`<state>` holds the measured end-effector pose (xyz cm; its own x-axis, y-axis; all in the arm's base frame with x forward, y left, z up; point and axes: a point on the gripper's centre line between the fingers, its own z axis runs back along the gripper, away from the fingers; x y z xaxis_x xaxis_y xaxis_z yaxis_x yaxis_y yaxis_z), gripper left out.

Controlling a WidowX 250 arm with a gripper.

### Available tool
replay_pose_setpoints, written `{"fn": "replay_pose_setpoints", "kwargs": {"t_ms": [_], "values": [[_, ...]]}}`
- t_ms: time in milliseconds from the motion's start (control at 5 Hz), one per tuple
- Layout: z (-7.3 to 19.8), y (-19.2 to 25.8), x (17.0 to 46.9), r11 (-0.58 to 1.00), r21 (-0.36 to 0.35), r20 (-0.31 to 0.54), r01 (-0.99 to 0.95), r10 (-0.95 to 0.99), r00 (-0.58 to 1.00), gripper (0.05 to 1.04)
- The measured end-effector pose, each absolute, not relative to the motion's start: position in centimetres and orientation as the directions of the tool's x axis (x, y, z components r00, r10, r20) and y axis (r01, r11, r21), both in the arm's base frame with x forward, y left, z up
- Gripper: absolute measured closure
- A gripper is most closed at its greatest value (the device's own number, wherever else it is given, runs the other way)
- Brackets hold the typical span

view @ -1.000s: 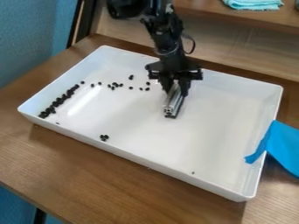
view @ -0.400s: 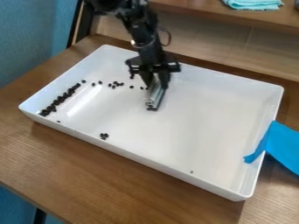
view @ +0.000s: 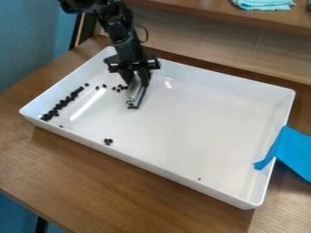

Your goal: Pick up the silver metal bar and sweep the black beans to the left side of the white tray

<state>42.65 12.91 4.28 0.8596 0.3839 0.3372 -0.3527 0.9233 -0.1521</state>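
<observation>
The gripper (view: 135,80) hangs over the upper left part of the white tray (view: 182,118), shut on a silver metal bar (view: 135,94) that has a dark lower edge. The bar's near end is low, at or just above the tray floor; contact cannot be told. Small black pieces (view: 121,87) lie just left of the bar. A long row of black pieces (view: 62,104) runs along the tray's left side, and a little cluster (view: 108,141) sits near the front wall.
Blue cloth or tape (view: 291,152) hangs over the tray's right rim. The tray stands on a wooden table (view: 109,186). Behind is a wooden shelf (view: 206,16) with a folded turquoise cloth (view: 264,4) on it. A blue wall rises at the left.
The gripper and the bar have moved left across the tray, toward the scattered black pieces. Pieces seen left of the bar earlier are now partly behind it or out of sight.
</observation>
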Motion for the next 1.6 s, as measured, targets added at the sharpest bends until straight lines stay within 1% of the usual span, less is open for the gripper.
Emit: {"fn": "replay_pose_setpoints", "kwargs": {"t_ms": [200,400,600,800,1000,1200,1400,1600], "values": [[3.7,14.2,41.4,0.929,-0.145,0.327,-0.34,0.37,0.87,0.703],[3.9,15.9,40.2,0.952,-0.091,0.364,-0.291,0.304,0.88,0.703],[3.8,18.3,39.1,0.964,-0.037,0.364,-0.265,0.26,0.895,0.703],[4.4,20.3,38.0,0.968,-0.007,0.332,-0.251,0.239,0.912,0.703],[4.3,20.3,37.3,0.967,-0.045,0.302,-0.25,0.251,0.92,0.703],[6.2,18.1,36.8,0.961,-0.143,0.275,-0.236,0.267,0.923,0.703],[8.2,14.0,35.9,0.963,-0.198,0.316,-0.18,0.237,0.919,0.703],[9.0,9.8,35.2,0.967,-0.218,0.329,-0.129,0.197,0.923,0.703]]}}
